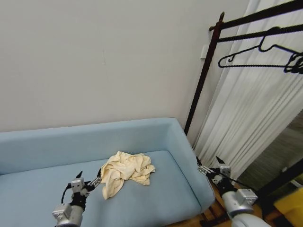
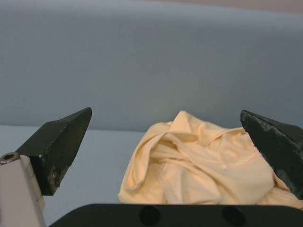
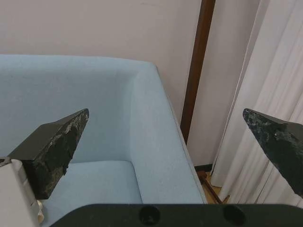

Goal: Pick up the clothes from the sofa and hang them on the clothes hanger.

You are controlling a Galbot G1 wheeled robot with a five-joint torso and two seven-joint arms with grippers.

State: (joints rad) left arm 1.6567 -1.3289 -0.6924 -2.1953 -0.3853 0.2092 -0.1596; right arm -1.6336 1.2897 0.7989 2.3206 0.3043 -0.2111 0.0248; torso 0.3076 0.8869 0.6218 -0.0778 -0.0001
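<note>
- Sofa (image 1: 42, 146): pale blue; seat and backrest run from the left to mid-scene.
- Left gripper (image 1: 89, 178): low over the near seat, just left of the garment. Jaws are spread wide and empty, and the wrist view shows the cloth between the fingertips but farther off.
- Clothes (image 1: 127, 172): one cream garment crumpled in a heap mid-seat, with a tail trailing toward the near edge. Judged light, limp and non-slippery. It will sag and unfold when lifted. Best hold is a pinch on a raised fold at the top of the heap.
- Right gripper (image 1: 209, 164): beyond the sofa's right arm, jaws wide, empty.
- Clothes rack (image 1: 203, 75): dark upright, far right.
- Hanger (image 1: 258, 56): black, empty, on the rail.
</note>
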